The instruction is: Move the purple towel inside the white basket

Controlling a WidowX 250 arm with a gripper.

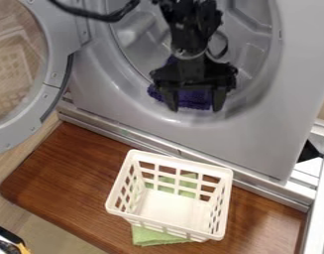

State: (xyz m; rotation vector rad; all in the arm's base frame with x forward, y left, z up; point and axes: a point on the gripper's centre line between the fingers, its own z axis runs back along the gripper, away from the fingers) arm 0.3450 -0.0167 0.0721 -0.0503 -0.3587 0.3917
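Camera view, near edge: at the lower left corner, one black-and-yellow object (11, 240) is cut off by the frame. Beside it a beige floor (55, 233) is seen, with pale wood-look planks farther left. One reddish-brown wooden table (65, 168) is set aslant, its long side run from upper left to lower right, its grain marked in dark streaks. On it one light green cloth (151, 237) is laid flat, partly covered by one white basket (167, 158). The basket is stood upright, mouth up, its longer sides sloped gently down to the right; green is seen through its slots. Beyond the table, one grey washing machine (257, 134) is placed, its one round door (53, 79) swung open to the left. Inside the drum's mouth, one purple towel (194, 99) is found, bunched; its visible lower part is stretched roughly left to right, tilted slightly down to the right. Its full long axis cannot be told, as it is partly hidden by the one black gripper (195, 109). The gripper is pointed downward over the towel, its two jaws held wide apart, with purple fabric seen between them. At the top left, one black cable (91, 13) is hung.
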